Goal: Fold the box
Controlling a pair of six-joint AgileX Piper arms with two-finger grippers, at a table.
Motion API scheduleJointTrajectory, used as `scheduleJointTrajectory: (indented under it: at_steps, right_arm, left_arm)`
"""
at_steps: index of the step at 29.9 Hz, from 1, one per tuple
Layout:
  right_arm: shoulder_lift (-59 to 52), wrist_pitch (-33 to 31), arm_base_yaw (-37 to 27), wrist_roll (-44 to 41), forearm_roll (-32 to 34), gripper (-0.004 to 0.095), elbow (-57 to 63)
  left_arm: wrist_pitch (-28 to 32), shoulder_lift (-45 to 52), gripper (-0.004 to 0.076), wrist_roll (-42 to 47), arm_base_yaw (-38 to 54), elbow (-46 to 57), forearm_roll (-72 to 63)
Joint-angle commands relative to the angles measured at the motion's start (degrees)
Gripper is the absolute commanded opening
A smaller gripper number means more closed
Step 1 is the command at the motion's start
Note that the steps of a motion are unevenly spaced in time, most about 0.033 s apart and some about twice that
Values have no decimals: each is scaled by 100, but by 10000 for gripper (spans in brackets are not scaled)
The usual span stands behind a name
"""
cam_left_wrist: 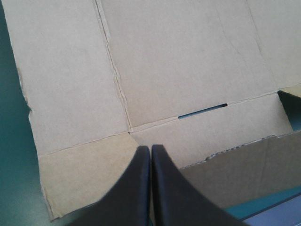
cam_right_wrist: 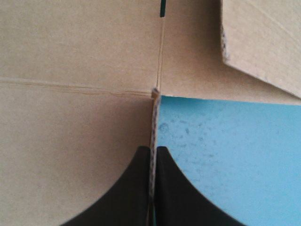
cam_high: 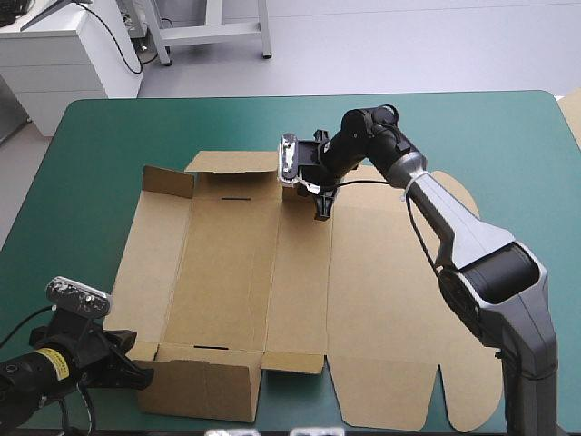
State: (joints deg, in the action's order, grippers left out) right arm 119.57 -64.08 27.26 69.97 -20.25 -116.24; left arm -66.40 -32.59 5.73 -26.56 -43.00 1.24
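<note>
Left gripper (cam_high: pixel 136 374) is nearest, at the box's (cam_high: pixel 236 272) near-left corner. Its fingers are together with the tips over the corner flap (cam_left_wrist: pixel 84 174); no board is pinched. Can't tell if it is touching that corner.

The box lies open and mostly flat on the teal-green cover (cam_high: pixel 109 136).

Right gripper (cam_high: pixel 320 209) is at the box's far edge, clamped on an upright board edge, probably raising that wall.

The box's long axis runs left-right. The lid panel (cam_high: pixel 399 300), with rounded tabs, points right.
</note>
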Motion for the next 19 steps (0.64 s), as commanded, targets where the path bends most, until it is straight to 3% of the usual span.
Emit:
scheduleJointTrajectory:
  at_steps: [1,8,19]
  right_arm:
    - [-345,95,17,115,-369,-21,-177]
    - [-345,1,17,132,-612,-21,-177]
    - [-345,146,17,96,-443,12,-177]
  left_arm:
    - [261,-20,-8,-23,-40,-189,75]
    - [405,-20,-8,-35,-40,-189,75]
    - [522,-20,-8,-35,-40,-189,75]
